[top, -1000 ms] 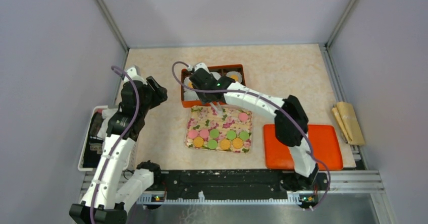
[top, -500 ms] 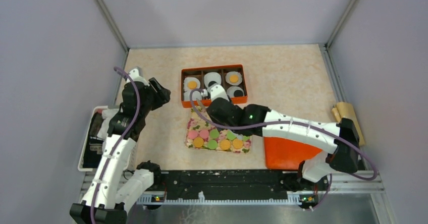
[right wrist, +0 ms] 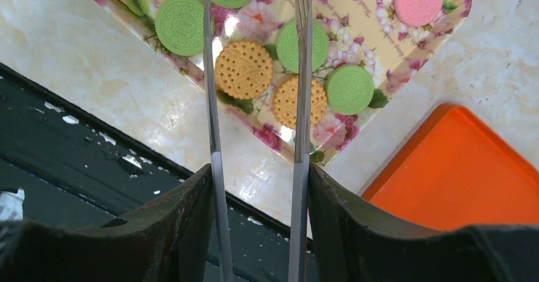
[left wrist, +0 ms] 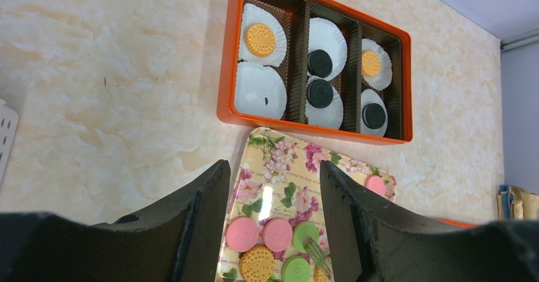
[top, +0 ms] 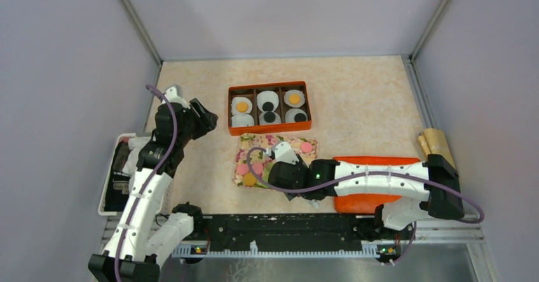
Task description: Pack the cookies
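Observation:
Several pink, green and orange cookies (top: 257,167) lie on the floral tray (top: 289,143), with one pink cookie (top: 306,147) apart at its far right. The orange box (top: 270,129) holds white paper cups with orange cookies (top: 241,106) and black cookies (top: 269,117). My right gripper (top: 278,169) is shut on metal tongs (right wrist: 302,72), whose open arms straddle an orange cookie (right wrist: 243,69) above the tray's near row. My left gripper (top: 202,118) hangs open and empty left of the box; in its wrist view (left wrist: 273,174) the tray (left wrist: 286,174) lies below.
An orange lid (top: 381,199) lies right of the tray, partly under my right arm. A white basket (top: 117,174) stands at the left edge. Brown paper items (top: 438,152) lie at the far right. The black rail (right wrist: 95,167) runs along the table's near edge.
My right arm has drawn back from the orange box to the near side of the floral tray, tongs still in its grip. The left arm has barely moved.

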{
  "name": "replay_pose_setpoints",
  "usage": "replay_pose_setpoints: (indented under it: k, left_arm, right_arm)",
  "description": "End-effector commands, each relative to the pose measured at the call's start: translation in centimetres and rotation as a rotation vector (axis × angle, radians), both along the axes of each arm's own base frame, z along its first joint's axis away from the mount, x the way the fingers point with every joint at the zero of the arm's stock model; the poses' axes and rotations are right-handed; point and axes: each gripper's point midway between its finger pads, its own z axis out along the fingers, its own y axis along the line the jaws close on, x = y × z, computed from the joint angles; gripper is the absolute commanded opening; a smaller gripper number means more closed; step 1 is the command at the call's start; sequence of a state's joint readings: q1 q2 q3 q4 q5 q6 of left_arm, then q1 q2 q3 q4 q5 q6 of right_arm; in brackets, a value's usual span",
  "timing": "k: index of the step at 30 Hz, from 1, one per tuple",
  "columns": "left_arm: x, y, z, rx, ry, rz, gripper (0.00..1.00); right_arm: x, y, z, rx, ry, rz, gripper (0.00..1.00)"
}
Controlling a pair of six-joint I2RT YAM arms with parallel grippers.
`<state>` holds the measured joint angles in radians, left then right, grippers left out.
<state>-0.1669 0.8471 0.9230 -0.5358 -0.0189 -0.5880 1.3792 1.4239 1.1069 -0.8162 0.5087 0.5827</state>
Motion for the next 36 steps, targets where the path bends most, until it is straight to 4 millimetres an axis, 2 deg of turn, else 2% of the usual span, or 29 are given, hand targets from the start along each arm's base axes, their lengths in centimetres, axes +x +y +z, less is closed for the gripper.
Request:
replay_pose_setpoints:
  k: [1, 7, 18, 21, 26, 32, 36]
  left_arm:
    - [0.2, -0.2, 0.7, -0.023, -0.032, -0.003, 0.61]
    - [0.0, -0.1, 0.6, -0.021, -0.033, -0.003, 0.61]
    - [-0.1, -0.2, -0.1, -0.021, -0.025, -0.004, 0.61]
    - [-0.1, -0.1, -0.2, -0.02, -0.022, -0.002, 0.61]
    - [-0.1, -0.1, -0.2, -0.019, -0.024, -0.004, 0.61]
    - [-0.1, -0.1, -0.3, -0.018, -0.022, -0.004, 0.61]
    - [-0.2, -0.1, 0.0, -0.021, -0.031, -0.004, 0.61]
  right_arm:
    - [-0.7, 0.7, 0.8, 0.088, 0.013, -0.042, 0.52]
    - [-1.4, 1.5, -0.2, 0.102, 0.046, -0.043, 0.52]
    - [-1.5, 1.6, -2.0, 0.047, 0.063, -0.059, 0.52]
    - [-1.4, 1.5, -2.4, 0.023, 0.06, -0.07, 0.49]
    - [-1.1, 1.5, -1.5, 0.023, 0.044, -0.078, 0.32]
    - [-0.4, 1.1, -0.4, 0.014, 0.003, -0.094, 0.27]
    - [0.7, 1.3, 2.0, 0.032, -0.064, -0.104, 0.25]
